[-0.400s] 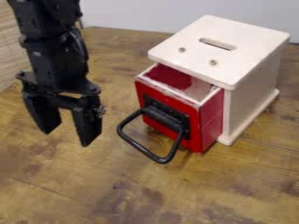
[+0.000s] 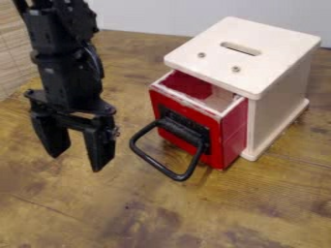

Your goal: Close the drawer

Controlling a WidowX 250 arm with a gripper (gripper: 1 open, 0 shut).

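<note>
- The black pincer (image 2: pixel 76 148) hangs at the left of the frame, fingers pointing down and spread apart, nothing between them.
- The red drawer (image 2: pixel 227 131), right of centre, sticks partly out of the cream box (image 2: pixel 265 58) at upper right.
- Its black loop handle (image 2: pixel 165 167) juts toward lower centre, near the pincer but apart from it.
- Beneath lies the wooden table (image 2: pixel 155 218).

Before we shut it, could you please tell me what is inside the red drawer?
The drawer shows only its red inner surface near the front; the box top hides the rest.
</note>
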